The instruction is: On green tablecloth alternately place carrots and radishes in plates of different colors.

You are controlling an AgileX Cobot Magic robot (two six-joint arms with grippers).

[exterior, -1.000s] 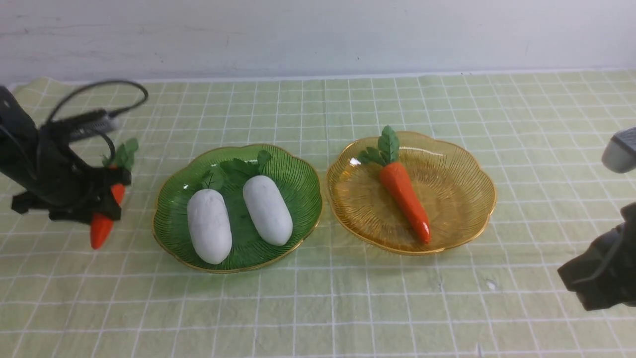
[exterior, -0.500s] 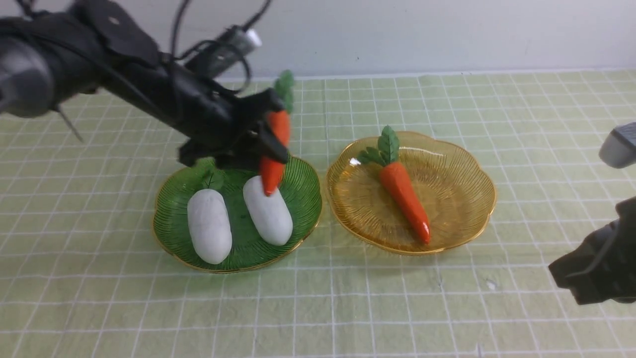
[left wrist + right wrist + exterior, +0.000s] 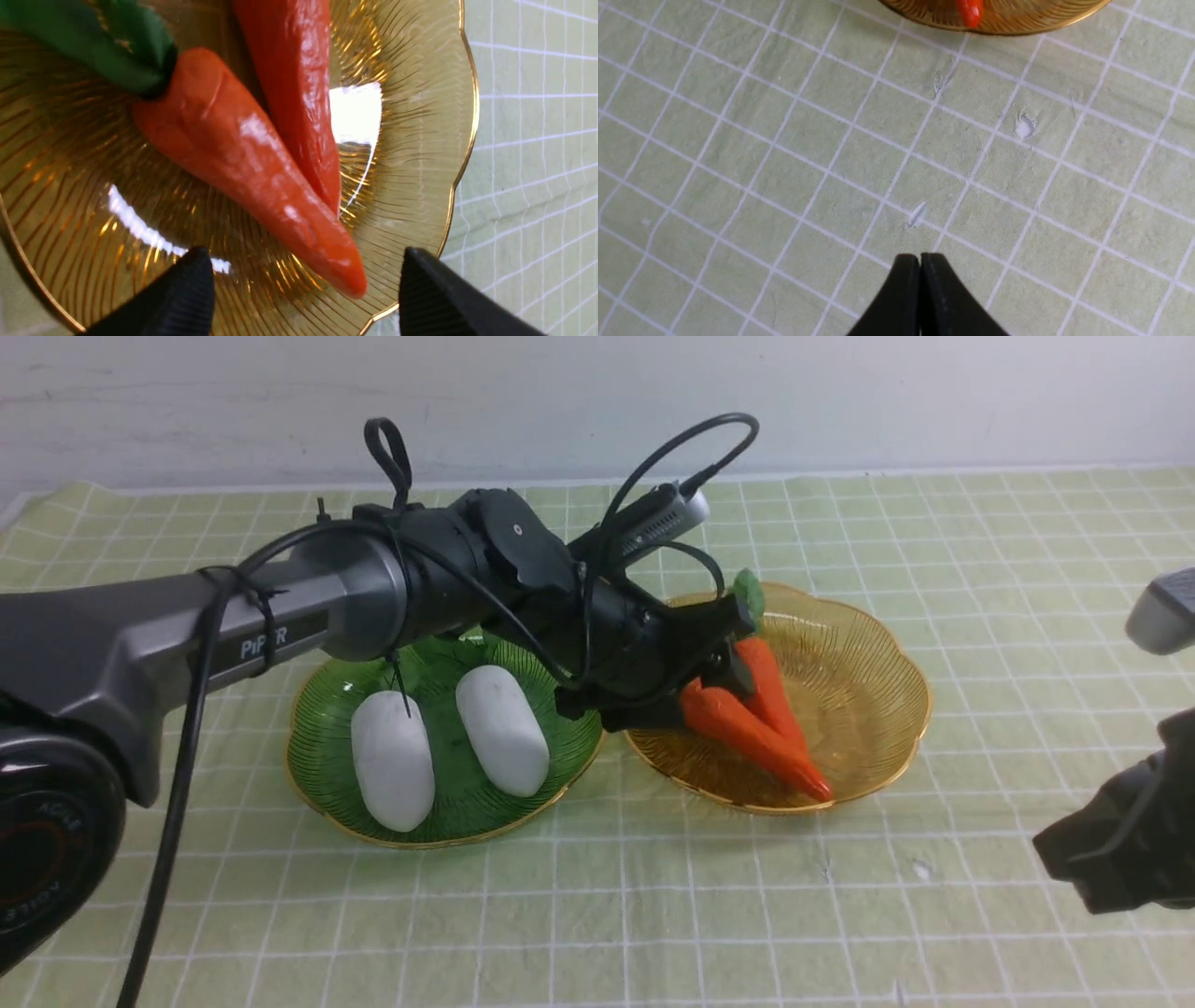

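**Q:** What has changed in the last second?

**A:** A second ago the left gripper (image 3: 306,256) held a carrot low over the cloth (image 3: 597,915) at far left. Half a second ago it carried that carrot above the green plate (image 3: 457,807). Now both carrots (image 3: 756,733) lie in the amber plate (image 3: 859,691), side by side and touching, with their tips toward the near rim.

**Q:** Left to right, how do things stand?

**A:** The left arm (image 3: 373,597) enters from the left edge, stretched almost level and rising slightly to the right, then bending down at the wrist. A black cable (image 3: 177,821) hangs from it. The arm crosses the far part of the green plate, where two white radishes (image 3: 392,761) lie side by side. The gripper ends over the left part of the amber plate. The left fingers (image 3: 187,298) are spread wide, one on each side of a carrot's tip, and touch neither carrot. At far right the right gripper (image 3: 1111,863) hovers over bare cloth, well apart from the plates. The right fingers (image 3: 901,289) are pressed together and hold nothing.

**Q:** What blocks the view?

**A:** The left arm hides the radish leaves, the green plate's far rim, the amber plate's left rim and most of the carrot tops. One green leaf shows above the gripper.
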